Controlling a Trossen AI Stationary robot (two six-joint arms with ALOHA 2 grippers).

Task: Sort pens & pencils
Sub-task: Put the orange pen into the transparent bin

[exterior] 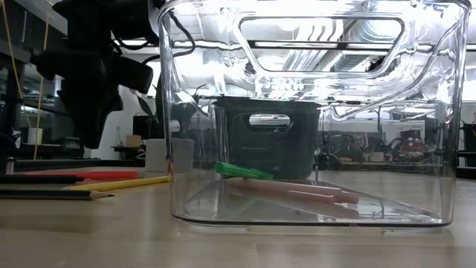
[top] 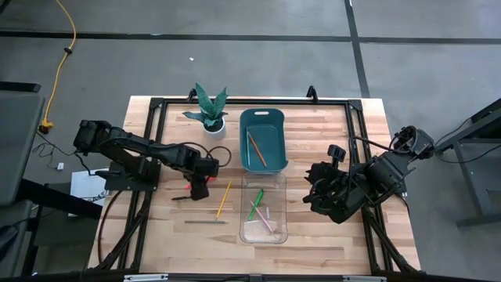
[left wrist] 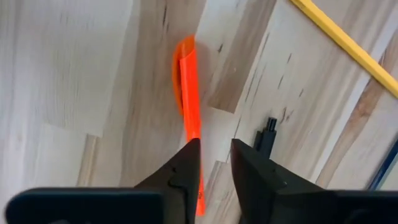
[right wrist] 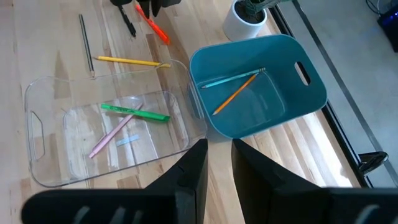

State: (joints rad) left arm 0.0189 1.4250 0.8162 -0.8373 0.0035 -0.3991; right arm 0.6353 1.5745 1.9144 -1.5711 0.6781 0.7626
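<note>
My left gripper (left wrist: 216,155) hangs just above the table over a red pen (left wrist: 189,106), its fingers almost together; it also shows in the high view (top: 200,185). The red pen lies flat, one end under a fingertip. A black pen (left wrist: 266,134) and a yellow pencil (left wrist: 348,46) lie beside it, and a grey pencil (top: 206,222) lies nearer the near edge. Green and pink pens (right wrist: 134,113) lie in the clear bin (top: 277,235). An orange pencil (right wrist: 235,94) lies in the teal bin (top: 262,117). My right gripper (right wrist: 219,149) waits at the table's right, slightly open.
A potted plant (top: 210,110) stands left of the teal bin near the far edge. The black frame rails (top: 153,125) run along the table's sides. Bare wood lies between the clear bin and my right arm (top: 368,176).
</note>
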